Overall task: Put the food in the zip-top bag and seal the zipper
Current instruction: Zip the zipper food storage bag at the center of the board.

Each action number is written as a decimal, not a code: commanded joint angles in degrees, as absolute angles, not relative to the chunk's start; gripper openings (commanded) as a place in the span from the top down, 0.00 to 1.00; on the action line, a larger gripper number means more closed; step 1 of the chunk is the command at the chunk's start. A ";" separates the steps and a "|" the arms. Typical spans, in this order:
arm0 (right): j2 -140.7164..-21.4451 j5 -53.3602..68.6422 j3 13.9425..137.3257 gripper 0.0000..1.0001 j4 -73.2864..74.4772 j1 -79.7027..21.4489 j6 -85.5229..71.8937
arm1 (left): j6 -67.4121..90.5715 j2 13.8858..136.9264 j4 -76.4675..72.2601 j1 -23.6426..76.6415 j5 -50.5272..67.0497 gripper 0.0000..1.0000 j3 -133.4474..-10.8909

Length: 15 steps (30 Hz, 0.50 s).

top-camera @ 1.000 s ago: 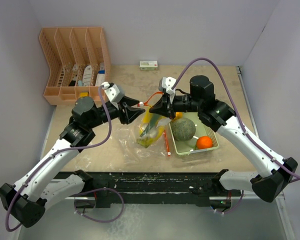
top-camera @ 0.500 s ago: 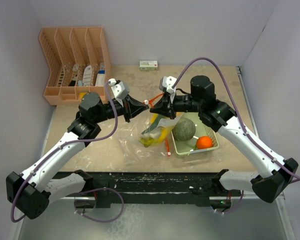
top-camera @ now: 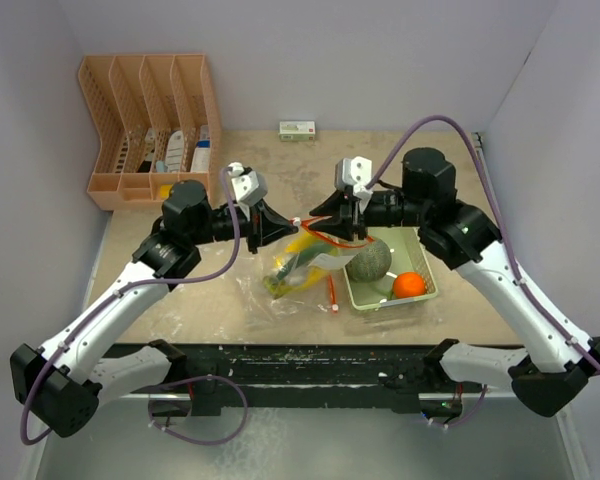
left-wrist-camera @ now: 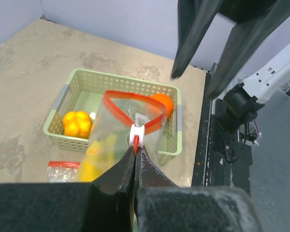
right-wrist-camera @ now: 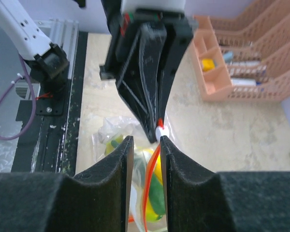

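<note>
The clear zip-top bag hangs above the table with the yellow banana bunch inside. Its red-orange zipper forms an open loop. My left gripper is shut on the strip just below the white slider. My right gripper faces it, open, with the red strip running between its fingers and the slider at one fingertip. In the green basket lie the grey-green melon, the small orange fruit and the bell pepper.
A peach slotted organiser with small packets stands at the back left. A small box sits by the back wall. Another flat bag with a red strip lies on the table beside the basket.
My left gripper moved in and shut on the zipper by the slider. My right gripper opened, let go of the strip and rose a little. The bag sagged lower.
</note>
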<state>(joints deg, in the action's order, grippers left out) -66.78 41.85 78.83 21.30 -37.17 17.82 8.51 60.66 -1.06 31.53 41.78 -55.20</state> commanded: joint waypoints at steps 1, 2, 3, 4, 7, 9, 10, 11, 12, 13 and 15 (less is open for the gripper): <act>-68.21 50.15 85.87 0.68 22.66 -37.17 20.60 | 6.38 59.06 -1.04 31.46 46.13 1.00 -60.05; -69.34 51.65 86.86 0.68 22.87 -37.18 20.47 | 6.21 59.26 -0.65 31.46 46.69 1.00 -60.78; -70.36 53.04 87.78 0.68 23.12 -37.18 20.51 | 6.08 59.44 -0.29 31.44 47.28 1.00 -61.38; -71.19 54.31 88.57 0.68 23.65 -37.18 20.60 | 5.99 59.59 -0.06 31.46 47.67 1.00 -61.88; -73.64 56.58 90.08 0.68 25.28 -37.15 21.02 | 6.06 59.85 0.53 31.46 48.40 1.00 -63.13; -74.44 57.72 89.99 0.68 25.47 -37.14 20.83 | 5.89 59.81 1.07 31.46 48.30 1.00 -63.74; -74.66 57.62 89.73 0.68 25.25 -37.14 20.52 | 5.81 59.68 1.24 31.46 48.23 1.00 -63.94; -74.70 57.62 89.35 0.68 24.98 -37.16 20.36 | 5.80 59.63 1.39 31.46 48.12 1.00 -64.11; -74.71 57.50 89.01 0.69 24.59 -37.18 20.32 | 5.70 59.60 1.49 31.46 48.17 1.00 -64.22; -74.56 57.25 88.69 0.69 24.08 -37.16 20.24 | 5.57 59.55 1.65 31.45 48.23 1.00 -64.39; -74.17 56.14 88.30 0.69 23.13 -37.15 20.22 | 5.45 59.55 1.99 31.46 48.36 1.00 -64.58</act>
